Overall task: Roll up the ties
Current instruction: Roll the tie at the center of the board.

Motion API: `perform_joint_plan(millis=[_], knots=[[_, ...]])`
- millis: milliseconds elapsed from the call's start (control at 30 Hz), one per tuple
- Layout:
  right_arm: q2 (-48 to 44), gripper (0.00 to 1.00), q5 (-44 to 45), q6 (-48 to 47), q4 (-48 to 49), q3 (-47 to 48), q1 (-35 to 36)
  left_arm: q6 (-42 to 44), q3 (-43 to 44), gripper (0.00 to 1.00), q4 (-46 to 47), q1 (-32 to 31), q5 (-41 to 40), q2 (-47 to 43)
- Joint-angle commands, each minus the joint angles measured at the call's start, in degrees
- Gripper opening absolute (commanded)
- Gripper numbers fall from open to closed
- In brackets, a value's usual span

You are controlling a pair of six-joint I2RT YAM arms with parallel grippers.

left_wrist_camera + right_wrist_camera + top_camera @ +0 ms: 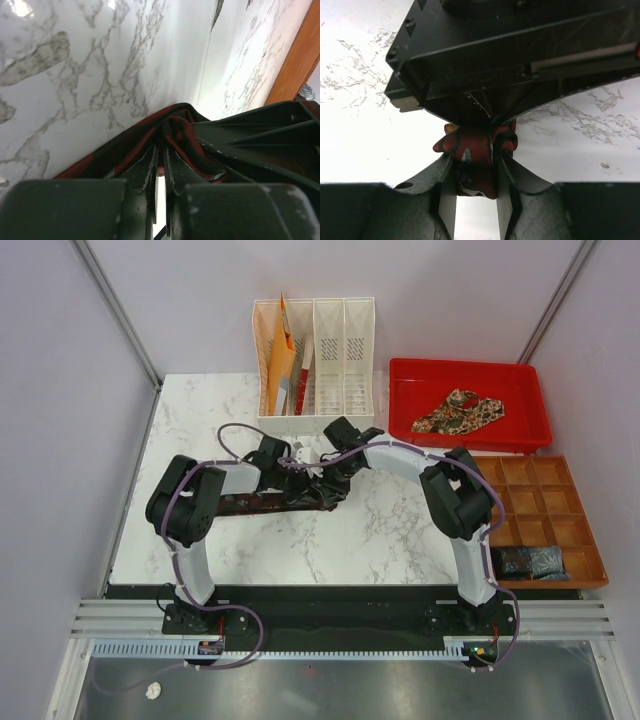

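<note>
Between the two fingers of the right claw (475,170) sits a crumpled wad of the maroon tie (470,150). The cloth fills the gap and touches both fingers, so I read that claw as clamped on it. Directly ahead of it, the left claw (161,150) comes at the same wad from the opposite side. Its fingers are almost together, with only a thin slit between them, and the red-and-dark folds are pinched at their tips. The two claws meet nose to nose on one bunched end of the tie.

From that end, the top view shows the rest of the tie running in a straight dark band along the table (380,530). It leads away from the right claw and passes back under the left claw's own forearm toward the left arm's side. The long axis therefore lies across the table, with all the free length behind the left claw. Both claws are equally close to the bunched end. The left arm is nearer the loose tail, while the right arm would have to reach past its partner to get there. Rolling, as I judge it, means turning the wad along that axis.

Well off to the right claw's outer side, the paisley tie (460,410) lies heaped in a red tray (400,375), untouched. Nearer that arm's base, a compartment tray (580,540) holds a dark bundle (530,562), too small to identify. Beyond both claws stands a file rack (345,340) with orange folders (283,355).
</note>
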Motion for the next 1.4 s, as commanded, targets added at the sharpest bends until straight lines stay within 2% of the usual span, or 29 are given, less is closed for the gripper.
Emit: perform_joint_plan(millis=[0, 33, 233, 333, 533, 700, 767, 800, 900, 1367], knots=[[2.38, 0.0, 2.78, -2.84, 0.86, -1.54, 2.47, -3.43, -4.1, 0.16, 2.04, 0.59, -0.57, -1.91], [2.38, 0.0, 3.13, -4.06, 0.41, -1.72, 2.47, -3.6, -4.54, 0.22, 2.04, 1.37, -0.57, -3.3], [2.91, 0.0, 7.09, -6.71, -2.14, -1.54, 2.56, -4.83, -8.41, 0.38, 4.68, 4.54, 1.19, -7.88], [3.0, 0.0, 8.15, -8.03, -3.45, -1.19, 2.56, -4.92, -9.91, 0.41, 4.85, 5.51, 2.95, -10.43], [2.03, 0.0, 9.9, -10.4, -7.76, -0.75, 2.3, -3.69, -11.4, 0.4, 2.66, 5.95, 2.25, -13.95], [1.59, 0.0, 10.43, -11.63, -10.75, 0.47, 2.03, -6.32, -11.49, 0.27, 6.07, 5.6, 3.29, -11.24], [2.99, 0.0, 10.96, -11.81, -12.33, 2.14, 2.12, -7.73, -12.28, 0.29, 10.73, 5.6, 5.32, -11.4], [3.26, 0.0, 11.05, -11.72, -13.47, 3.37, 2.12, -9.04, -12.54, 0.36, 11.87, 5.6, 5.5, -11.84], [4.23, 0.0, 11.05, -11.9, -14.8, 4.69, 2.21, -12.21, -13.51, 0.44, 16.18, 5.25, 6.46, -12.28], [5.72, 0.0, 10.78, -9.79, -15.76, 6.72, 2.39, -18.63, -10.79, 0.47, 22.68, -0.47, 3.39, -5.7]])
